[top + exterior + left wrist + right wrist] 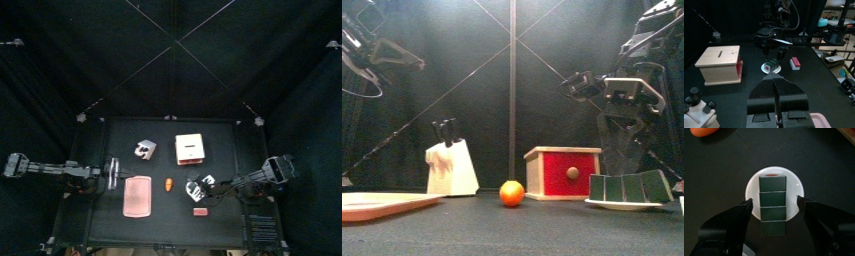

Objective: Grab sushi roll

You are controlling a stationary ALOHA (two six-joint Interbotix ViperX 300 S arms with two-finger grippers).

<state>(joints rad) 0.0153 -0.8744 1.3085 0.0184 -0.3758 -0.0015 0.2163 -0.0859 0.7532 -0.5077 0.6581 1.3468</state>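
The sushi roll [773,203] is a row of dark green pieces with a red end, lying on a small white plate [753,187]. My right gripper [775,204] hangs straight above it, open, with one jaw on each side of the roll and nothing held. The roll also shows in the top view [201,187], front view [627,188] and left wrist view [771,65]. My left gripper [777,85] is shut and empty, resting at the table's left side [112,183] and facing the roll from a distance.
A red-fronted wooden box [191,149] and a white knife block [144,149] stand at the back. A pink tray [138,196] lies front left, a small orange thing [170,186] beside it. A pink piece [201,211] lies just in front of the plate.
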